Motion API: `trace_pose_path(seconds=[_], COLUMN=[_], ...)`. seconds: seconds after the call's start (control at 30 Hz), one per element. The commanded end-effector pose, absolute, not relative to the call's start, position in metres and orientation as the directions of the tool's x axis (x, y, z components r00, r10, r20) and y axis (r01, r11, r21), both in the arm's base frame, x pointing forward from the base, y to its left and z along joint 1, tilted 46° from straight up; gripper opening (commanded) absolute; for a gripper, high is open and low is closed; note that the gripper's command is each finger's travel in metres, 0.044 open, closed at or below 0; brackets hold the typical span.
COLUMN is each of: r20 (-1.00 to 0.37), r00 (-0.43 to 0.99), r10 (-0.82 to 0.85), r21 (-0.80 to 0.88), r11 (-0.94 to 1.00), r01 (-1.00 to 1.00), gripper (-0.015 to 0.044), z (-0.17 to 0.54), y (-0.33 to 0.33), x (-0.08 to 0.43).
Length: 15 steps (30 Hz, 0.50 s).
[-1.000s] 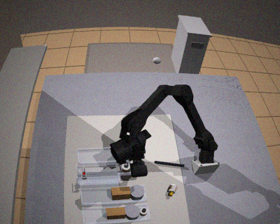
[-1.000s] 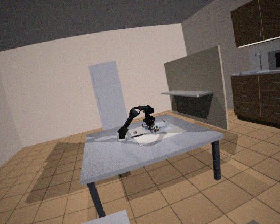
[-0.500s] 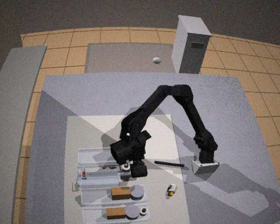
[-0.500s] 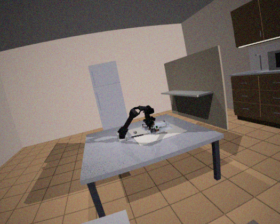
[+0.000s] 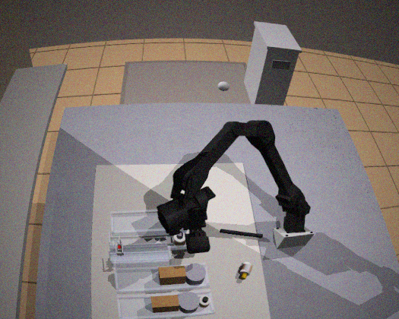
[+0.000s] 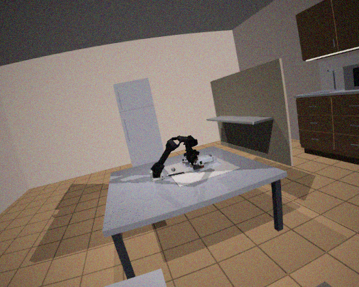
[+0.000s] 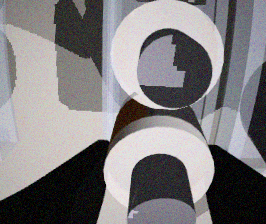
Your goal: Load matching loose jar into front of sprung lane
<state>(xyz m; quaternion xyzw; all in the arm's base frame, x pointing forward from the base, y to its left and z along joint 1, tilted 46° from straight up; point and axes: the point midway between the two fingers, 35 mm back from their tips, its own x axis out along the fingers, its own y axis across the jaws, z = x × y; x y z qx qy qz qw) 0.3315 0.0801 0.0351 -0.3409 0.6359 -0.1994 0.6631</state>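
- White and dark, the held jar (image 7: 158,179) sits tight between the jaws of the gripper (image 5: 181,238), which are closed on it.
- Just past the held jar, further into the lane, stands the old jar (image 7: 168,54). From the wrist view the two look lined up and very near, but I cannot tell if they touch.
- The held jar is at the front mouth of the sprung lane (image 5: 142,248), seen from the top. It does not look fully inside yet.
- At the far end of the lane from the held jar there is a small red part (image 5: 119,247). It may belong to the pusher, but it is too small to be sure.
- Other lanes beside the held jar's lane hold a brown box (image 5: 172,275) and grey round things. A yellow-tipped jar (image 5: 245,270) lies on its side on the worktop (image 5: 313,159), well away from the held jar.
- What could go wrong: if the jaws let go too early, the spring could shove both jars out.
- If the push is crooked, the held jar could tip or catch on a lane wall.
- If the held jar lifts, the old jar could slip out under it and the pusher could snap.
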Motion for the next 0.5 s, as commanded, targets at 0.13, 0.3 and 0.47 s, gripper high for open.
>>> trace_pose_path(seconds=[0.13, 0.3, 0.47], r20=[-0.702, -0.702, -0.702], r00=[0.127, 0.127, 0.127], r10=[-0.701, -0.701, -0.701], r21=[-0.712, -0.712, -0.712], r11=[0.684, 0.684, 0.684], r01=[-0.161, -0.161, -0.161], gripper=[0.0000, 0.0000, 0.0000], z=[0.0347, 0.0338, 0.0329], y=[0.0779, 0.0769, 0.0759], x=[0.3352, 0.3352, 0.3352])
